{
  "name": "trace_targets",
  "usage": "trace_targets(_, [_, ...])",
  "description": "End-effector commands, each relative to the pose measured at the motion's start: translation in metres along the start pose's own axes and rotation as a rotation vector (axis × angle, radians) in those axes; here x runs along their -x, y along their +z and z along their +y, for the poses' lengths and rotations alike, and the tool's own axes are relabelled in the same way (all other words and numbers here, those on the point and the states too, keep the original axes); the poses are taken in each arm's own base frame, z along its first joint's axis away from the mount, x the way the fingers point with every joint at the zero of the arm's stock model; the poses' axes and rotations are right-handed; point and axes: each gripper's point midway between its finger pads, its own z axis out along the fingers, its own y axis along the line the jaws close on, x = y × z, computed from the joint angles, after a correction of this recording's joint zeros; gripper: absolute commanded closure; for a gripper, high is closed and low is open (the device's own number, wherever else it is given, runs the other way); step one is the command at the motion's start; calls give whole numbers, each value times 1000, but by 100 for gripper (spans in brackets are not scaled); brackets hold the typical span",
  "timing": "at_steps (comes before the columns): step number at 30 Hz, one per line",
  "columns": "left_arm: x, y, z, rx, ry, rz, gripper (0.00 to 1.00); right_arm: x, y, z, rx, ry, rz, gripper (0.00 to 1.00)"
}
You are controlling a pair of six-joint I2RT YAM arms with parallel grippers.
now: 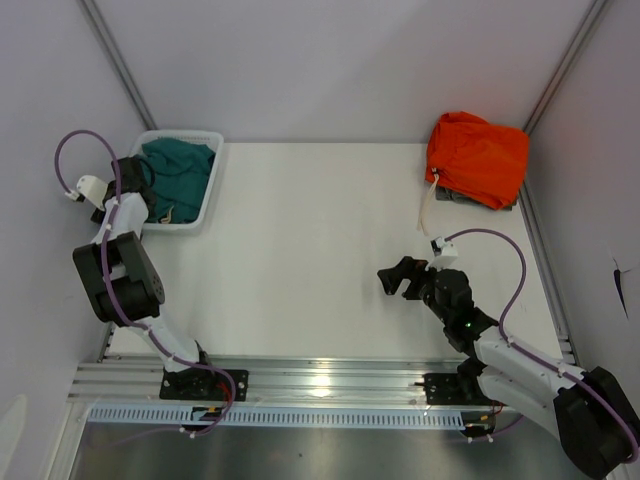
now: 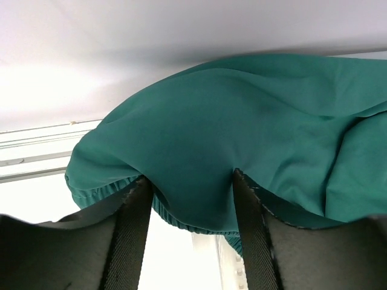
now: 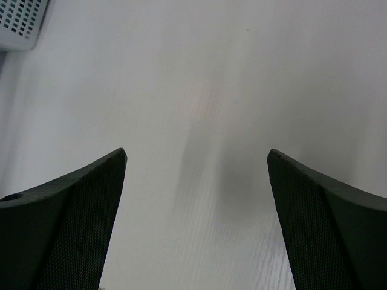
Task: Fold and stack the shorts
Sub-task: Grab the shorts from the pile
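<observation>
Shorts [image 1: 180, 170], teal-green, lie crumpled inside a white basket [image 1: 212, 195] at the far left corner of the tabletop [image 1: 320, 230]. The left arm [image 1: 118, 268] rises from its base at the near edge and folds at the elbow beside the left edge. It then reaches toward the far edge, its wrist tipped over the basket's left rim. In the wrist view the left fingers [image 2: 130, 235] stand partly spread. A smooth bulge of the teal cloth sits between their 2 tips and touches both, and an elastic hem shows just below it. The right arm [image 1: 505, 352] stretches from its base at the near right toward the middle of the tabletop, held low, wrist pointing left. The right fingers [image 3: 78, 211] are spread wide, with only bare white tabletop between them. A bright orange folded garment [image 1: 478, 158] lies at the far right corner, well apart from the shorts.
</observation>
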Motion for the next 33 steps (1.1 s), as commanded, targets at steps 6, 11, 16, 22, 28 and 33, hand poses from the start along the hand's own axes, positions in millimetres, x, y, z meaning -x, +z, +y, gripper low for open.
trace_targets(6, [32, -22, -10, -46, -72, -66, 100, 17, 5, 14, 40, -16, -46, 1])
trace_targets(11, [41, -33, -14, -70, -74, -84, 100, 17, 5, 14, 41, -15, -47, 1])
trace_targets(16, [62, -82, -41, -173, -43, -177, 100, 18, 6, 14, 43, -17, -47, 1])
trace_targets(22, [93, -208, -96, -517, -9, -313, 100, 20, 8, 17, 50, -26, -51, 1])
trace_targets(28, [139, -354, -95, -936, -71, -366, 100, 26, 6, 20, 57, -44, -63, 1])
trace_targets(33, [161, -443, -58, -1311, -123, -332, 100, 31, 1, 21, 61, -46, -84, 1])
